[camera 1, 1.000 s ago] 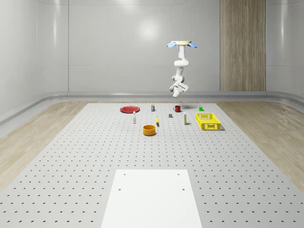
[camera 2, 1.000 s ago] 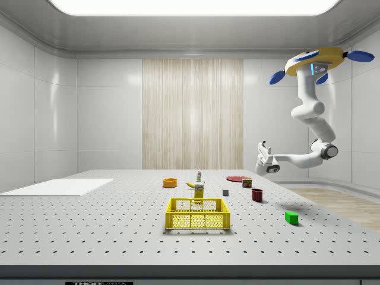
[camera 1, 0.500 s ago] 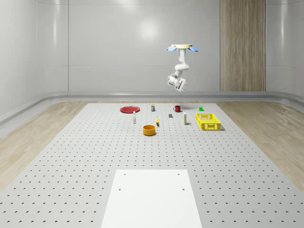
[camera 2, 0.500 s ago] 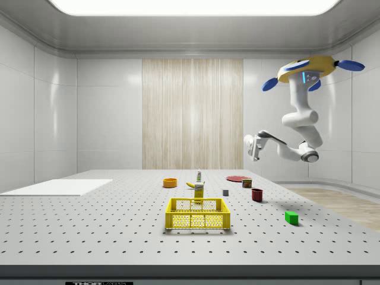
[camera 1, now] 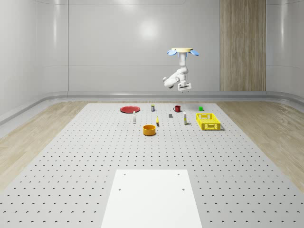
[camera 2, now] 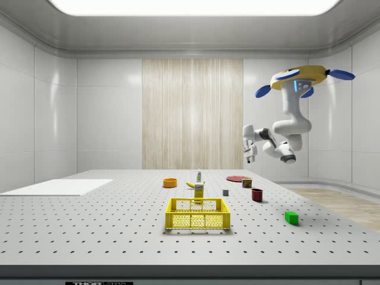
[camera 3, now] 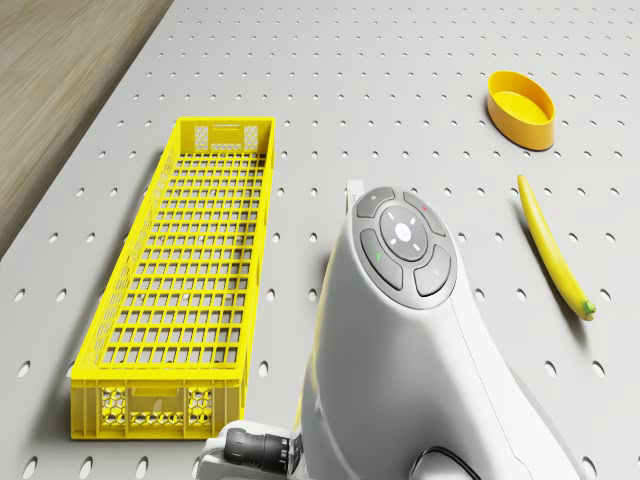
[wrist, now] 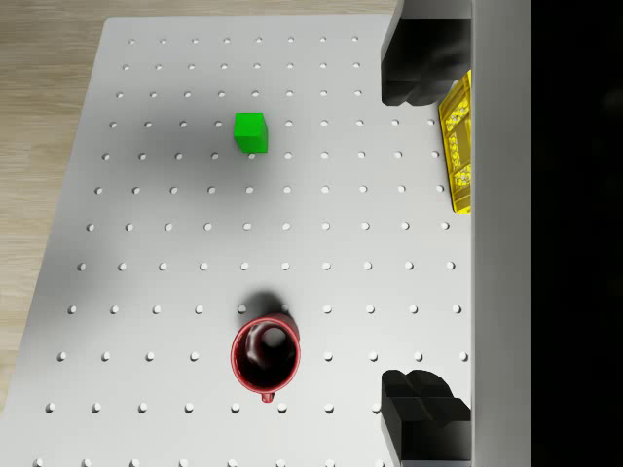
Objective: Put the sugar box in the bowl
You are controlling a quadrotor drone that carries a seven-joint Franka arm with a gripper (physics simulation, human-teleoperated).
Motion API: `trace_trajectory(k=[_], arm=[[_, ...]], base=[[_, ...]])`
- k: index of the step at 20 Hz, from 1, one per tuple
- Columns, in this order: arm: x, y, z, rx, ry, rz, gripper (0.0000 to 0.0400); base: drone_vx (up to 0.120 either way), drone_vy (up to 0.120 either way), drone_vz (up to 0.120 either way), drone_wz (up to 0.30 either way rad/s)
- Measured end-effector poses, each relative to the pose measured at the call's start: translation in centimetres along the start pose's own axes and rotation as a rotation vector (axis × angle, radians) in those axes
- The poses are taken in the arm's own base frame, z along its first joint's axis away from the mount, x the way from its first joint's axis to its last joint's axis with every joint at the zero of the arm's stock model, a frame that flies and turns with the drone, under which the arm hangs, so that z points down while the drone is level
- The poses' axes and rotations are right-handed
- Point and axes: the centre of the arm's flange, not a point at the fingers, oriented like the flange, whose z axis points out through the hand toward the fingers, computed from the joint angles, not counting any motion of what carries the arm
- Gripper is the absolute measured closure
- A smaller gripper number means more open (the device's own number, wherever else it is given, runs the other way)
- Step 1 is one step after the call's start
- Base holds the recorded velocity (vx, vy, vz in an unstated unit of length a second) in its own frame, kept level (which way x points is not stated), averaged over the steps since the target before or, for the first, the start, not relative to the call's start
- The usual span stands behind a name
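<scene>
Grey perforated desk (camera 1: 71, 161) fills the floor of a pale-walled room. The small upright sugar box (camera 1: 184, 119), yellow with a white top, stands just left of the long yellow mesh crate (camera 1: 208, 121) in the whole-scene view, right of centre. In the side view, the sugar box (camera 2: 199, 190) shows behind the crate. The round orange bowl (camera 1: 149, 129) sits well apart from it, lower left of it in the whole-scene view.

The drone (camera 1: 183, 50) hovers high over the desk's far part. Its white arm (camera 2: 285, 127) hangs folded, forearm reaching toward the side view's left. The gripper (wrist: 389, 238) points down, released and holding nothing, above bare desk between a red mug (wrist: 265, 352) and a green cube (wrist: 251, 132).
</scene>
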Motion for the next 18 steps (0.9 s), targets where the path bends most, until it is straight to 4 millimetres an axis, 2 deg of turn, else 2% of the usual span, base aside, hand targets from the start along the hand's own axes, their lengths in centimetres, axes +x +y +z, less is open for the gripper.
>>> trace_trajectory(k=[11,16,18], arm=[[-0.99,-0.97,0.04,-0.096,0.102,-0.003,0.0000],[-1.08,-1.06,0.06,-0.105,0.112,-0.003,0.0000],[-1.10,-1.08,0.06,-0.107,0.114,-0.003,0.0000]], base=[[0.120,0.000,-0.120,0.000],[0.120,-0.112,-0.120,0.000],[0.120,-0.120,0.000,0.000]])
